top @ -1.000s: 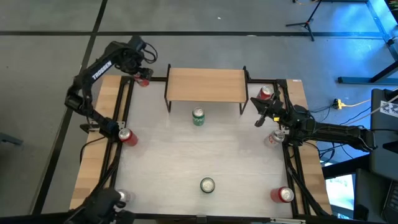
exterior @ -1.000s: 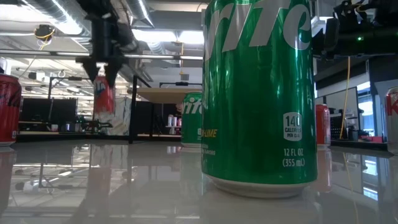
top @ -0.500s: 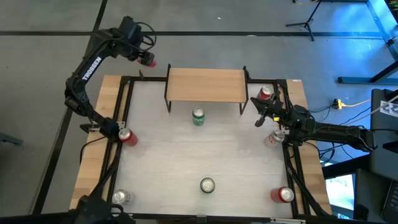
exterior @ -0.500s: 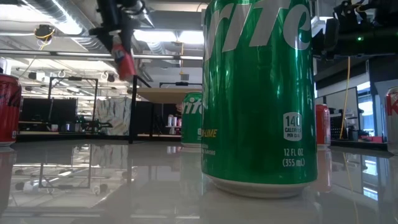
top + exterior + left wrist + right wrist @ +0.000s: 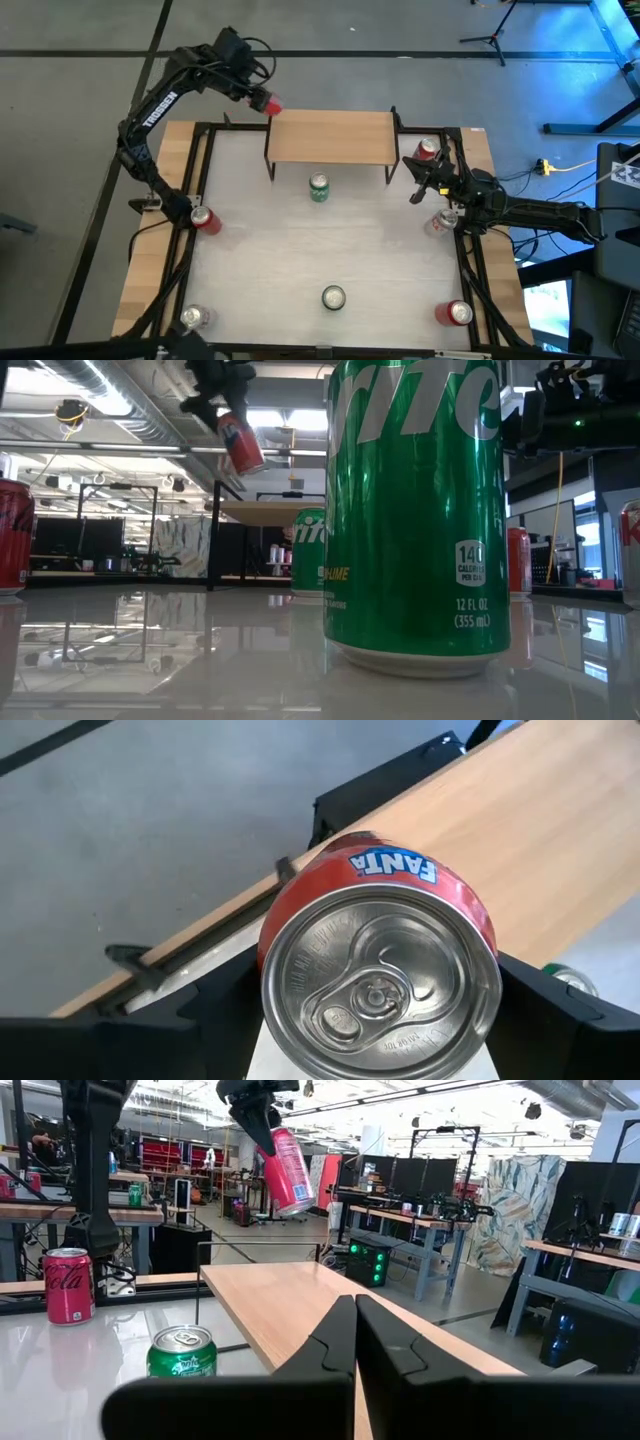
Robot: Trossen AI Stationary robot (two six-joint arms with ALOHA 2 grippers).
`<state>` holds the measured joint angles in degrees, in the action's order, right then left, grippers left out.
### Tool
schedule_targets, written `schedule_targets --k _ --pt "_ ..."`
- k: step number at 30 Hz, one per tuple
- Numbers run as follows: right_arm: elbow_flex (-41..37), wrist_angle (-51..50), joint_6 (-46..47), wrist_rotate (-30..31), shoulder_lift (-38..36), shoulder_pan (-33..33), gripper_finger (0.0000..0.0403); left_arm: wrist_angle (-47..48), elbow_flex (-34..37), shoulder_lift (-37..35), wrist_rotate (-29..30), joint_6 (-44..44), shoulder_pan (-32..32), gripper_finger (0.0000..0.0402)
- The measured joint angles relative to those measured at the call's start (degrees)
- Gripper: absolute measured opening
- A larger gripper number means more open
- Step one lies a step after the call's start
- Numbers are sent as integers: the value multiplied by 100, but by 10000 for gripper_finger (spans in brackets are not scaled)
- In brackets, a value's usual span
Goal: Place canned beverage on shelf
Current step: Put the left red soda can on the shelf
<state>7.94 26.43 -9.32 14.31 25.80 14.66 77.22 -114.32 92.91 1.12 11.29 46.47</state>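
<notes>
One red Fanta can, clamped in the left gripper, hangs tilted beside the shelf, needing righting and lowering; right gripper closed, empty.

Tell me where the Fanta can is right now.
The Fanta can is held tilted in the air by the left gripper, just off the shelf's far left corner in the high view, not yet on it.

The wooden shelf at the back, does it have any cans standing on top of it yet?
No, the shelf is bare on top; the red can hangs tilted in the left claw near its corner.
</notes>
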Motion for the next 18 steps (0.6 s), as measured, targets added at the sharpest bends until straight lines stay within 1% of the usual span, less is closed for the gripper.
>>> schedule_targets --k 5,9,18 --pt "0 1 0 -2 1 1 5 317 -640 598 6 17 -117 287" --pt "1 -1 0 -2 1 0 5 852 -1046 1101 131 66 -120 287" --pt "0 -146 2 -13 2 0 5 898 -1071 1762 69 -11 -159 287"
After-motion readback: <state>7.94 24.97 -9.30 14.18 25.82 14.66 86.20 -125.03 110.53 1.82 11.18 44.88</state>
